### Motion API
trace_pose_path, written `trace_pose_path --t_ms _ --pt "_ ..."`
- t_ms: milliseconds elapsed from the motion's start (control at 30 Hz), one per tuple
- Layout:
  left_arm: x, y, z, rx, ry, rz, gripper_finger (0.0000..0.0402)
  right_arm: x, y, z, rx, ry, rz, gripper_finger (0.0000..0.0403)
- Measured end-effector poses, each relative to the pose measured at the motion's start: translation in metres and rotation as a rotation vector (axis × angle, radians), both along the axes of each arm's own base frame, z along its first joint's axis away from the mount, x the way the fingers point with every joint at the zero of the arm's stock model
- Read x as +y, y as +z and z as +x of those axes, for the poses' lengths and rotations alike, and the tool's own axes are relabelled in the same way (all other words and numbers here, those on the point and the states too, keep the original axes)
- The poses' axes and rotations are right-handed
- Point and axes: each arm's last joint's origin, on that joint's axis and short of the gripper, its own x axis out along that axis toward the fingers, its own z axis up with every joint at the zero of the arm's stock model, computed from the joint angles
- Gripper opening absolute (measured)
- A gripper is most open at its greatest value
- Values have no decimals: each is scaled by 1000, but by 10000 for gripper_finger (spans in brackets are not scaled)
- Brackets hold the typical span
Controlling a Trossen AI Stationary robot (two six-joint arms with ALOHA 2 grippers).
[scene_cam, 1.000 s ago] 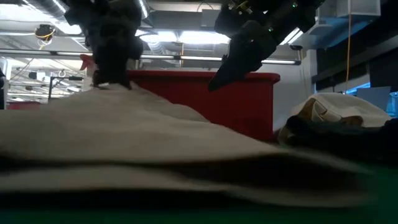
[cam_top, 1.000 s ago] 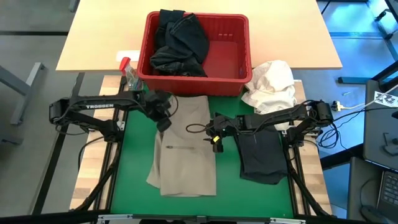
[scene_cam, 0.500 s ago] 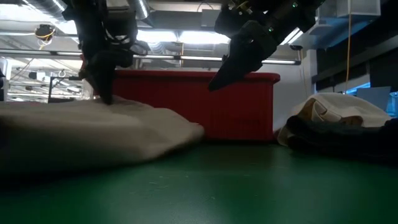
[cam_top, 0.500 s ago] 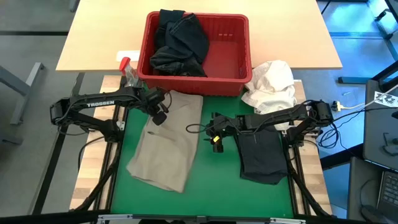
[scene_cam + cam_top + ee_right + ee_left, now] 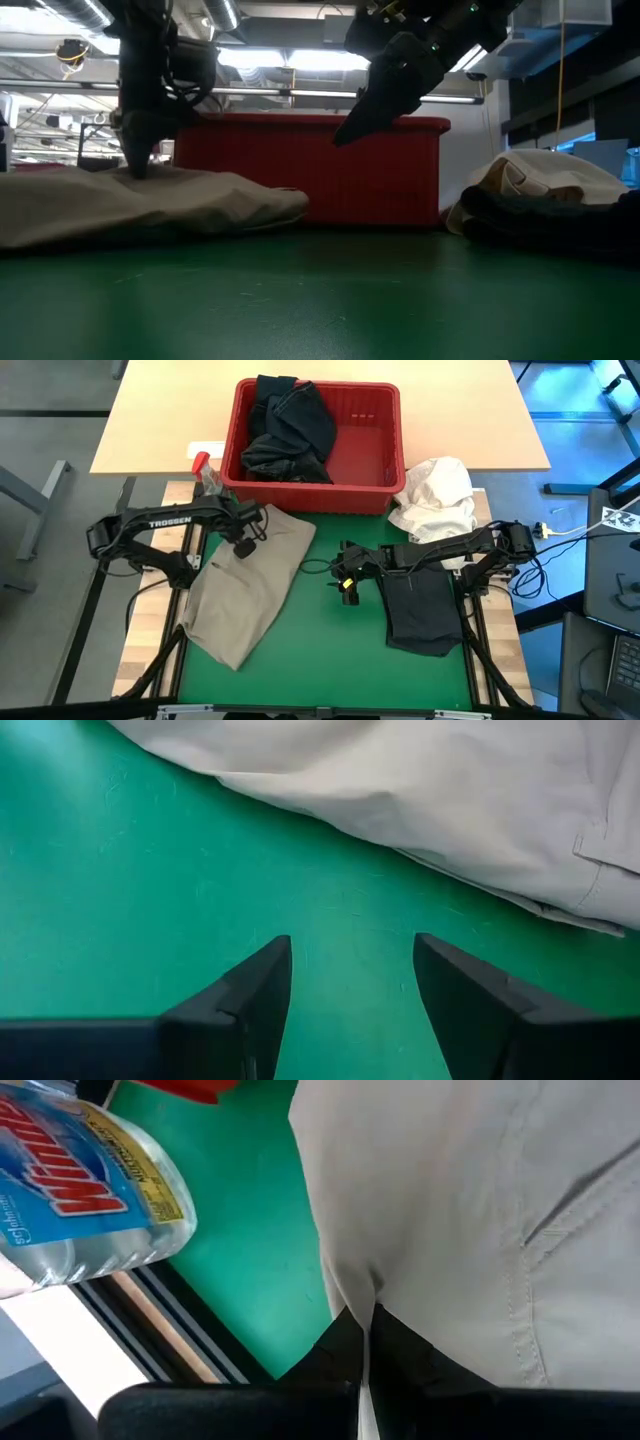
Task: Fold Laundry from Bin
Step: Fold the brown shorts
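Observation:
A khaki garment (image 5: pixel 250 585) lies slanted on the green mat (image 5: pixel 330 650). Its far end is near the red bin (image 5: pixel 385 435) and its near end points to the table's left. My left gripper (image 5: pixel 243 547) is shut on its left edge. Dark laundry (image 5: pixel 290 430) fills the bin's left half. My right gripper (image 5: pixel 347 588) hovers open over bare mat, right of the khaki garment (image 5: pixel 450 800). Its fingers (image 5: pixel 250 995) have nothing between them. My left gripper pinches the khaki garment's left edge (image 5: pixel 352 1302), near its far end, between its two shut fingers. The cloth puckers into a small fold there. The fingers come steeply from above (image 5: pixel 135 160). The garment lies on the mat, slightly humped at the pinch.
A clear spray bottle (image 5: pixel 207 478) with a red top stands just beyond my left gripper. A white cloth bundle (image 5: pixel 435 495) lies right of the bin. A folded dark garment (image 5: pixel 420 610) lies on the mat's right. Open mat stretches along the near middle.
My left gripper has moved toward the table's left edge and tipped more steeply down, staying shut on the khaki garment. The garment has slid and swung about: its near end has gone left, so it now lies slanted instead of straight. Its far right corner stays by the bin.

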Motion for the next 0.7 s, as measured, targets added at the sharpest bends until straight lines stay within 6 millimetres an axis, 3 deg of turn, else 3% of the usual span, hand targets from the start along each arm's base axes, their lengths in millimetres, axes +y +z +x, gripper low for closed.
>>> trace_pose_path --t_ms 200,367,533,700 --pt "0 -1 0 -6 -22 -33 15 0 0 0 0 0 0 209" --pt "-1 1 -3 38 -56 -55 75 0 0 0 0 1 0 209" --pt "1 28 1 30 -51 -41 139 0 0 0 0 0 0 209" --pt "-12 50 10 -106 -147 -90 166 0 0 0 -3 0 0 209"
